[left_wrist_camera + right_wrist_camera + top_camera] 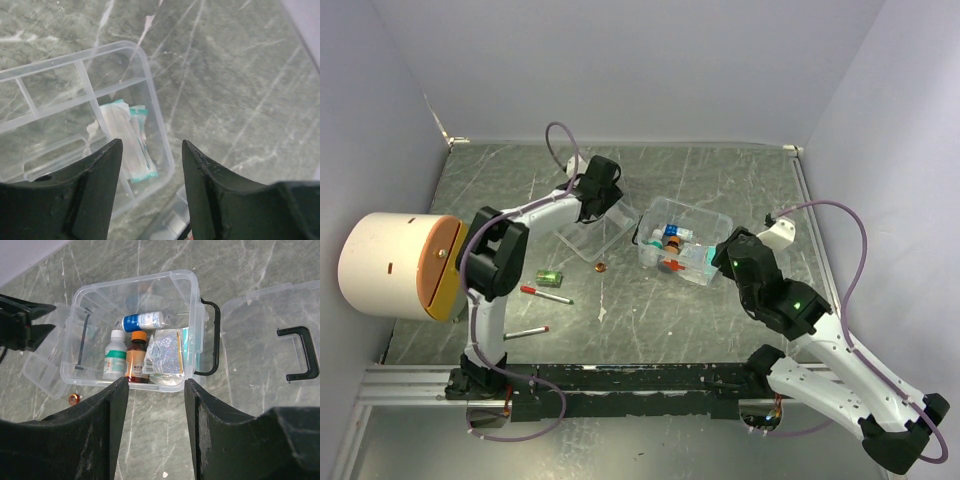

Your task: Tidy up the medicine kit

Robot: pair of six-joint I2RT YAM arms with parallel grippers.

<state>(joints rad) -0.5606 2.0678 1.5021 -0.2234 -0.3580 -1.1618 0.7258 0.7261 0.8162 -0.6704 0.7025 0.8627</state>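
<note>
The clear kit box (pixel 705 215) stands mid-table and holds a blue-labelled white bottle (pixel 142 321), a green-labelled white bottle (pixel 114 357), an amber bottle (pixel 136 357) and a foil packet (pixel 165 352). Its lid (pixel 260 340) with a black handle (pixel 300 355) lies open beside it. A clear divided tray (pixel 590 238) lies left of the box; in the left wrist view (pixel 150 75) it holds teal-edged bandage packets (pixel 127 135). My left gripper (pixel 605 200) (pixel 151 142) is open and empty above the tray's corner. My right gripper (pixel 725 255) (pixel 156 382) is open and empty just before the box.
A green packet (pixel 549 277), two red-tipped sticks (pixel 545 294) (pixel 525 332) and a small orange item (pixel 600 267) lie on the table left of the box. A large white cylinder with an orange face (pixel 400 265) stands at the left edge. Walls enclose the table.
</note>
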